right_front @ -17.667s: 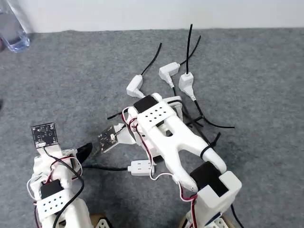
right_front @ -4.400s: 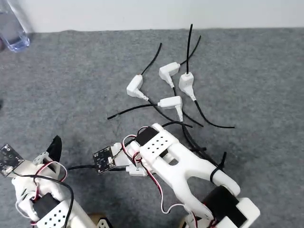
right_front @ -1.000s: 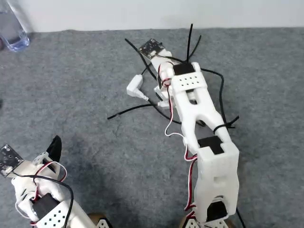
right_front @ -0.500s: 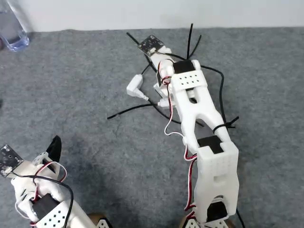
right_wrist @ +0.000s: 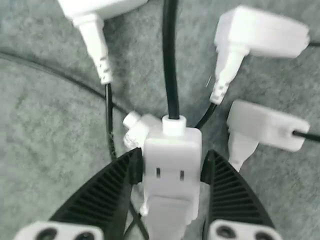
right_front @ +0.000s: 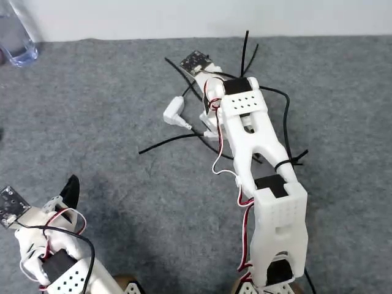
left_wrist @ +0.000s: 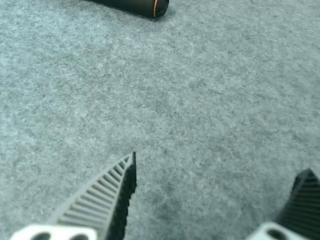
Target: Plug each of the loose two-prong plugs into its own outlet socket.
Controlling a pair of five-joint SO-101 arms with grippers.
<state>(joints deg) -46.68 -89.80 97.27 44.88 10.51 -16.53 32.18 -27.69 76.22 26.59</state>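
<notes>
Surface: grey carpet [right_front: 92, 122] runs under everything, and a white wall [right_front: 184, 18] closes it off far behind the socket.
Bottle: a clear bottle [right_front: 15, 37] stands by the wall, far left of the socket.
Left gripper [left_wrist: 218, 167]: well left of the socket and back toward the arm bases. Its jaws are spread wide over bare carpet with nothing between them.
Tube [left_wrist: 135, 5]: black with an orange ring at one end, lying on the carpet. Where it lies from the socket cannot be told.
Angled plug [right_front: 174, 111]: white, lying flat on the carpet just left of the socket, its black cord trailing off.
Socket [right_wrist: 172, 165]: a white block with two slots showing and a black cord leaving its far end. It sits under the wrist of the right arm [right_front: 257, 153].
Right gripper [right_wrist: 171, 157]: clamped on the socket, one finger against each side.
Plugs [right_wrist: 260, 35]: more white plugs lie loose on the carpet just beyond the socket.
Cords [right_front: 285, 122]: black, looping right of the socket.
Writing: a small board [right_front: 196, 60] sits beyond the socket, and its markings are too small to read.
</notes>
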